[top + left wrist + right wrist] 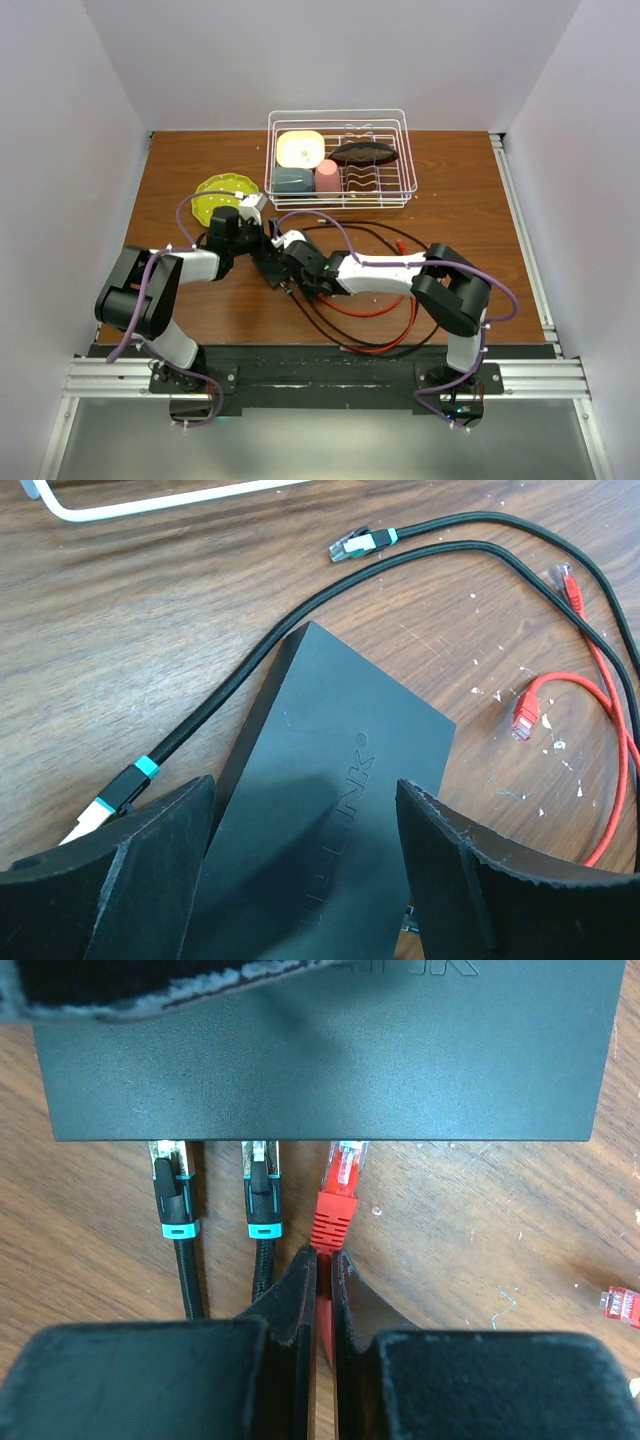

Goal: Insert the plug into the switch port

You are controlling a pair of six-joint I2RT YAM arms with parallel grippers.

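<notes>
1. At the left, the left pincer (pixel 305 805) reaches over the wooden table (pixel 150 630). Its jaws are wide apart, with one finger along each long side of the switch (pixel 340 740). Whether the pads press on the box cannot be told.
2. In the middle, the switch is a flat matte-black box. It lies flat on the table between the two arms, with its port edge turned toward the right arm.
3. Along that edge, in the right wrist view, two black plugs with teal bands (pixel 172 1195) (pixel 263 1195) sit in neighbouring ports.
4. Just right of them is the red plug (pixel 335 1210), slightly tilted. Its clear tip is at the next port, but how deep it sits cannot be told.
5. The right pincer (pixel 323 1258) is closed tight on the red cable (pixel 324 1310), just behind the red plug.
6. Farther right, a loose red connector (pixel 620 1302) lies on the table, well apart from the switch.
</notes>
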